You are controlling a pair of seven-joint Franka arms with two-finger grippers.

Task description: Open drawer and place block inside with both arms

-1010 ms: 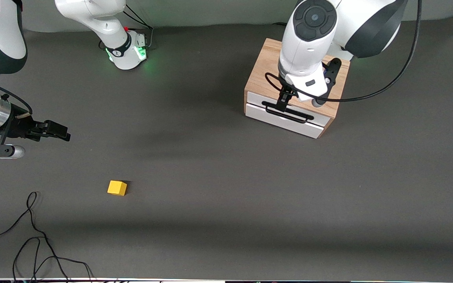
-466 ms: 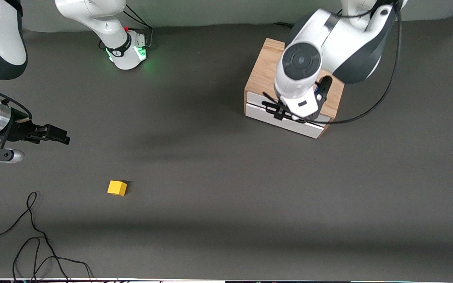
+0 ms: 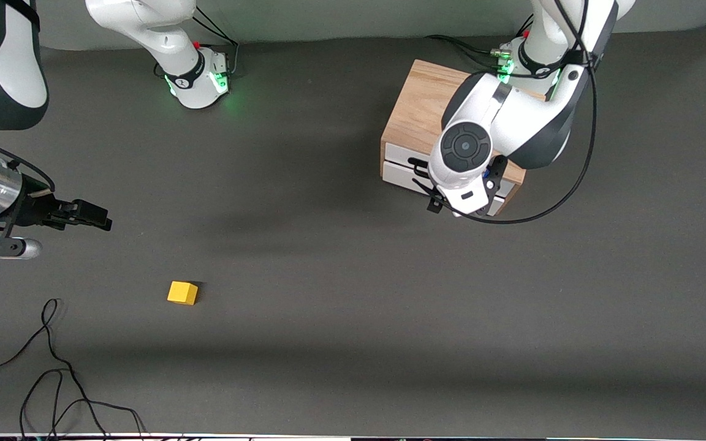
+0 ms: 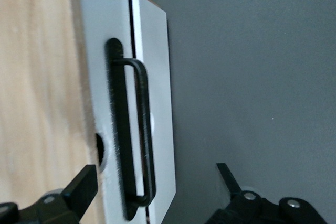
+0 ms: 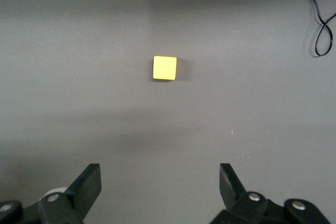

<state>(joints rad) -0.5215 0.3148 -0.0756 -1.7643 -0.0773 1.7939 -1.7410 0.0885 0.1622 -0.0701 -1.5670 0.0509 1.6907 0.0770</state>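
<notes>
The light-oak cabinet (image 3: 417, 116) stands toward the left arm's end of the table. Its drawer (image 3: 397, 175) with the white front and black wire handle (image 3: 417, 164) is shut. My left gripper (image 3: 436, 202) hangs in front of the drawer front, largely hidden under its own wrist. In the left wrist view it is open (image 4: 156, 182), with one end of the handle (image 4: 144, 135) between its fingers and not touched. The yellow block (image 3: 182, 293) lies on the table toward the right arm's end. My right gripper (image 3: 92, 215) is open and empty above the table; the block (image 5: 165, 68) shows ahead of its fingers (image 5: 160, 182).
Loose black cables (image 3: 53, 367) lie on the table nearer to the front camera than the block, and show in the right wrist view (image 5: 320, 24). The right arm's green-lit base (image 3: 197, 82) stands at the table's edge. A black cable (image 3: 573, 184) loops from the left arm beside the cabinet.
My left arm has swung down from over the cabinet's top to in front of the drawer front. My right gripper has hardly moved. The block has not moved.
</notes>
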